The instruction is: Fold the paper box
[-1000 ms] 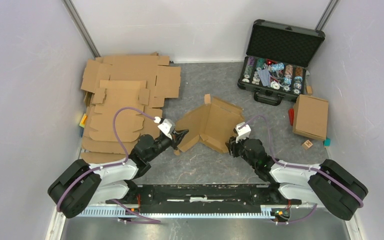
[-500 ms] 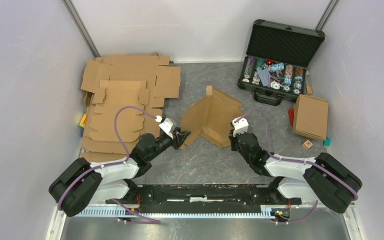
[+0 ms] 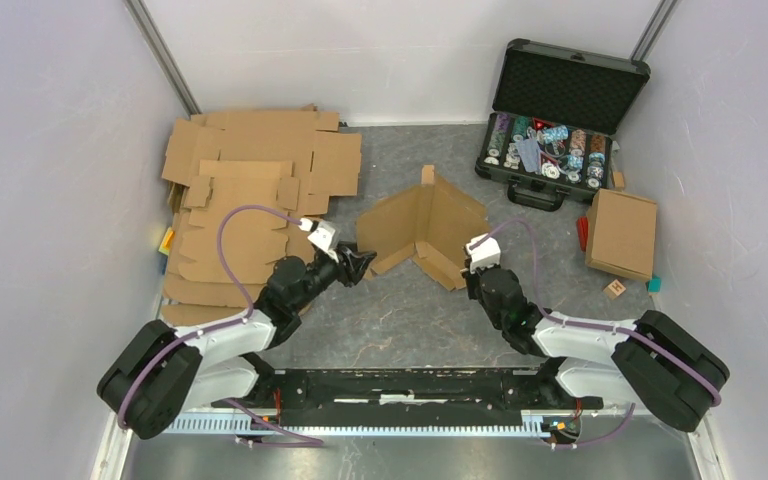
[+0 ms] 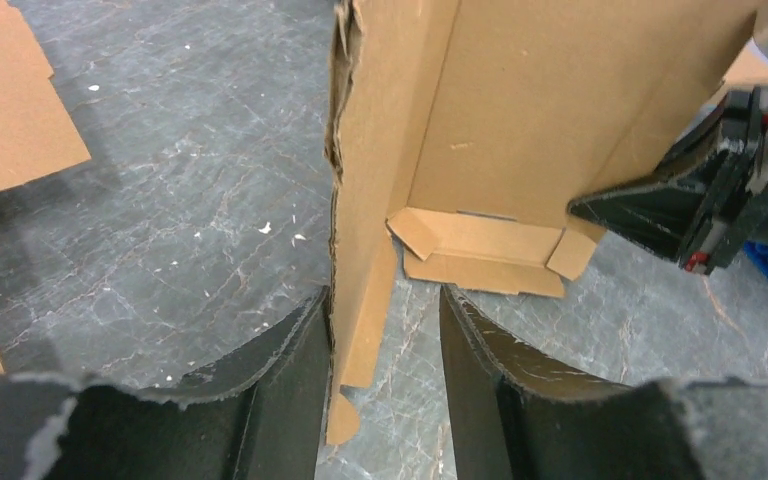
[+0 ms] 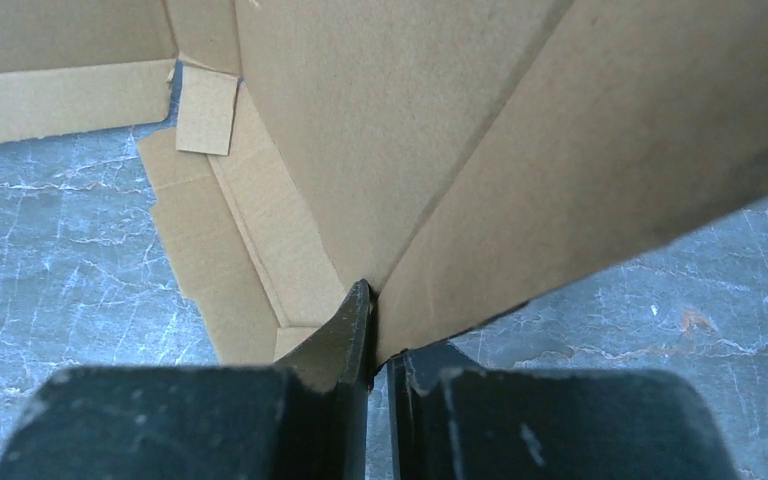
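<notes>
Left pincer (image 4: pixel 385 300), previously shut, is opening around the light, floppy brown cardboard box (image 3: pixel 430 215); my right pincer (image 5: pixel 375 320) is clamping its crease.

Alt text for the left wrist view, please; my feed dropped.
The edge of the half-folded cardboard box stands upright between the left arm's open jaws, hugging one of them. Behind, the right gripper holds the box's far side over grey tabletop.
</notes>
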Robot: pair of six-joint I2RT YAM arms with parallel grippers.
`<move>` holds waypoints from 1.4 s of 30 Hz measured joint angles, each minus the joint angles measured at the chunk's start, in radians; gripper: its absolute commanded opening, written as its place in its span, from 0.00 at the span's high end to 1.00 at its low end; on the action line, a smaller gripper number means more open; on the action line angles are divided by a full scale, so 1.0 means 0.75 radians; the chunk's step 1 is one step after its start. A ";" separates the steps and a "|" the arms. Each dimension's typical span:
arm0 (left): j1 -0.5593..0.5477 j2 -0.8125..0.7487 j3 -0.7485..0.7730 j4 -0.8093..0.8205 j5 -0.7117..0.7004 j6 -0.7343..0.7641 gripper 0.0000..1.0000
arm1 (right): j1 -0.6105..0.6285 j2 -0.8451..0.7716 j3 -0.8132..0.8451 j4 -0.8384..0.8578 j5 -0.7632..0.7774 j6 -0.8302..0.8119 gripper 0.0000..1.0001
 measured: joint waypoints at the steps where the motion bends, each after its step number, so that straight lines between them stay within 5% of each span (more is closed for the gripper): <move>1: 0.018 0.008 0.009 0.001 0.008 -0.012 0.49 | 0.004 0.000 -0.002 0.004 0.001 -0.008 0.88; 8: 0.042 0.020 0.095 0.006 0.045 -0.027 0.55 | 0.035 0.001 -0.005 0.035 0.013 -0.050 0.88; 12: 0.048 0.030 0.106 0.016 0.055 -0.028 0.98 | 0.048 0.008 -0.005 0.048 0.028 -0.069 0.84; 21: 0.050 0.089 0.110 0.060 0.105 -0.011 0.98 | 0.050 0.021 0.001 0.016 0.035 -0.027 0.58; 29: 0.050 0.085 0.104 0.063 0.159 -0.003 0.98 | 0.050 0.008 0.004 -0.047 0.137 0.077 0.56; 35: 0.050 0.078 0.102 0.062 0.169 0.017 0.98 | 0.036 0.010 0.008 -0.128 0.178 0.134 0.43; 42: 0.049 0.078 0.102 0.056 0.170 0.028 0.98 | -0.006 -0.063 -0.001 -0.143 0.169 0.168 0.47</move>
